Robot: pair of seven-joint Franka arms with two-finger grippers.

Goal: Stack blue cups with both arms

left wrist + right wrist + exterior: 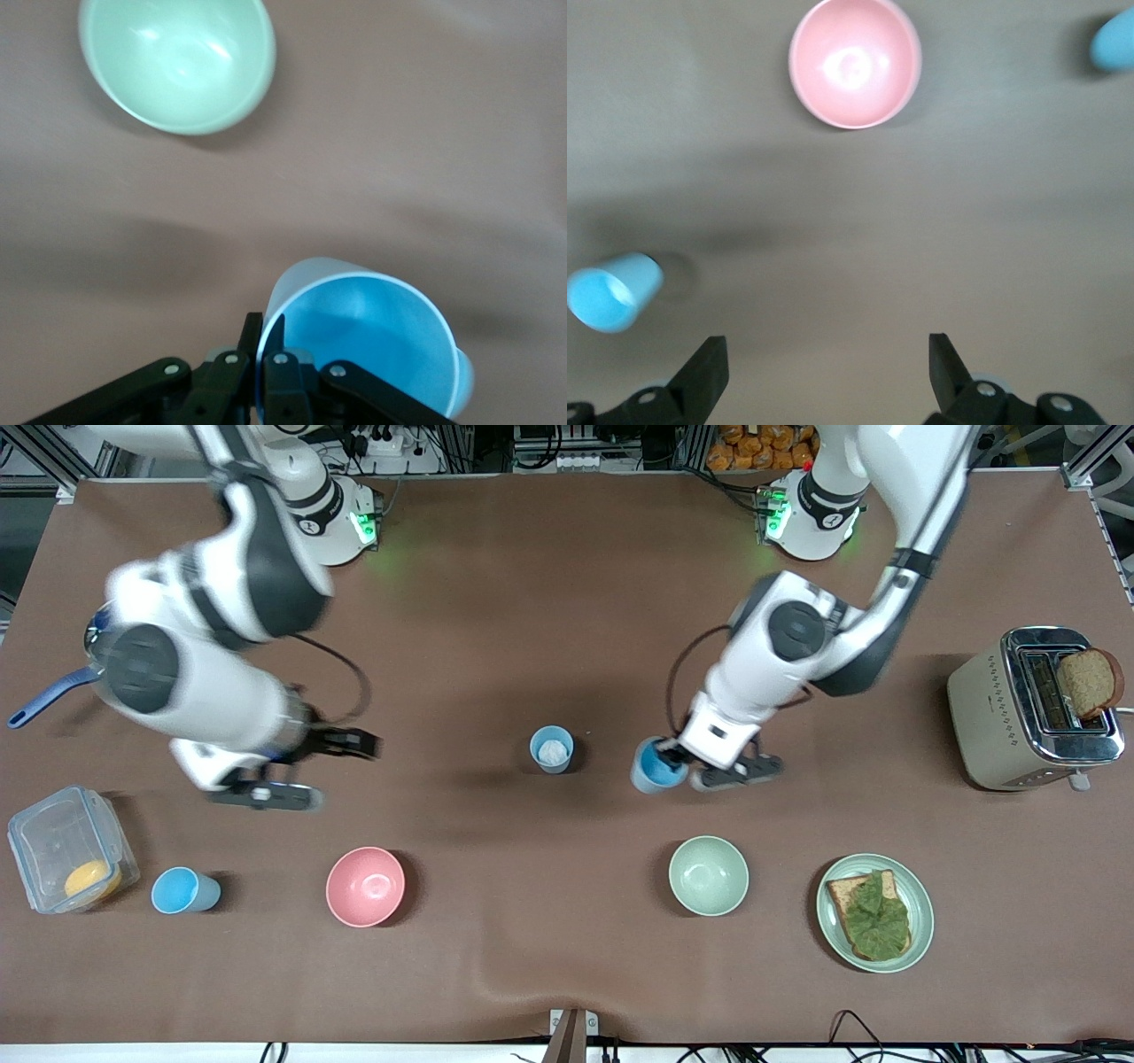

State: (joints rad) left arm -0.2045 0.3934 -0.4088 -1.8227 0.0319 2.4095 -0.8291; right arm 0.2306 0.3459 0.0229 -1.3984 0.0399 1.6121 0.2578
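Left gripper clenched on the rim of a small light-blue plastic cup, beside the centre blue cup. Right gripper released, over bare brown surface. Risk: thin rim pinch, so the cup could tilt or slip during stacking.

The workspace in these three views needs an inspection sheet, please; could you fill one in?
Surface: brown table cover, wrinkled near the front edge.
Job's things: three blue cups; one gripped by its rim, one mid-table and empty, one beside the lidded container.
Clutter: pink bowl, green bowl, toaster with bread, plate of leaf-topped bread, blue-handled utensil.
Grippers: left gripper shut on cup rim; right gripper open over bare table.
Cables: black, along both arms.
Surroundings: metal framing, power strip.
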